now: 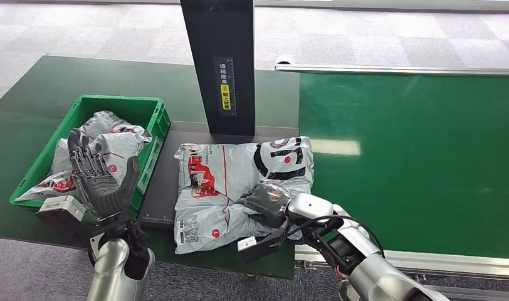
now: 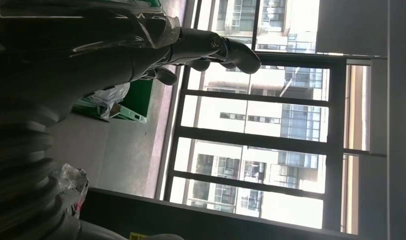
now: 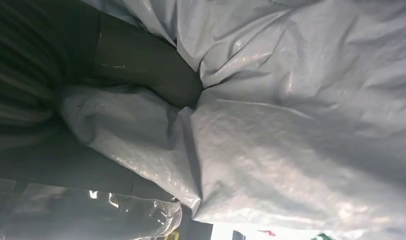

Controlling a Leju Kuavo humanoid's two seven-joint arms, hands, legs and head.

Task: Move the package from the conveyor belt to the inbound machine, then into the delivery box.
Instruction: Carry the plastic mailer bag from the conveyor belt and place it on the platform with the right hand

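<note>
- A grey plastic mail bag, the package [image 1: 239,188], is seen lying flat on the dark platform of the inbound machine [image 1: 157,194], just in front of the machine's black upright post [image 1: 219,63]. Red and black printing and a white label are carried on its upper face.
- The package's right end hangs slightly over the platform edge toward the green conveyor belt [image 1: 415,157], which is seen just beside the machine on the right.
- The right hand [image 1: 267,199] is laid on the package near its front right part. In the head view the fingers are curled down onto the bag; in the right wrist view the thick thumb [image 3: 151,65] is pressed into a fold of the crumpled film, so the bag is gripped there.
- The left hand [image 1: 98,175] is held upright over the near corner of the green delivery box [image 1: 155,113], palm turned inward, fingers straight and slightly spread, nothing held.
- In the left wrist view the left hand's fingers [image 2: 231,50] are seen extended against a large window [image 2: 271,150].
- The delivery box is placed on the green table [image 1: 26,100], just left of the machine, and other grey bags [image 1: 108,141] are piled inside it.
</note>
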